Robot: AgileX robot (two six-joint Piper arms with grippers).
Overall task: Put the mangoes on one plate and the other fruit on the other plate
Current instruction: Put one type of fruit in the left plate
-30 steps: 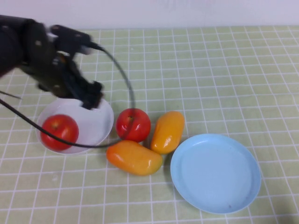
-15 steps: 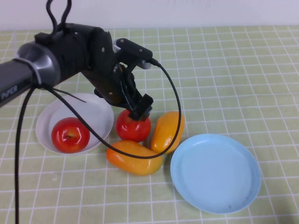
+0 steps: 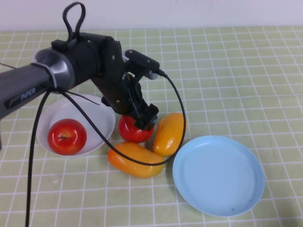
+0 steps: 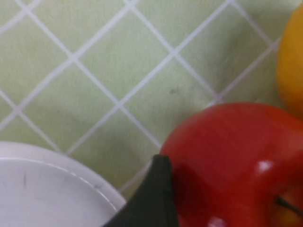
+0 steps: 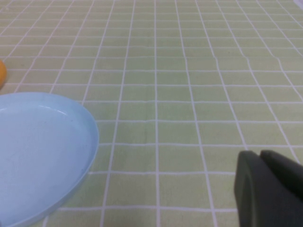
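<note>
One red apple (image 3: 67,136) lies in the white plate (image 3: 100,118). My left gripper (image 3: 142,120) is lowered over the second apple (image 3: 132,133), which sits on the table beside that plate. Its fingers straddle the fruit, open; one dark finger (image 4: 152,198) rests against the apple (image 4: 232,161) next to the plate rim (image 4: 42,194). Two mangoes (image 3: 169,134) (image 3: 135,160) lie against that apple. The light blue plate (image 3: 218,175) holds nothing. My right gripper (image 5: 265,189) is shut, low over the table near the blue plate (image 5: 38,151), and is outside the high view.
A green checked cloth (image 3: 236,71) covers the table. The left arm's black cable (image 3: 177,109) loops over the mangoes and the white plate. A white wall runs along the far edge.
My left arm swung from above the white plate toward the right and came down onto the second apple. The apple in the plate shifted slightly.
</note>
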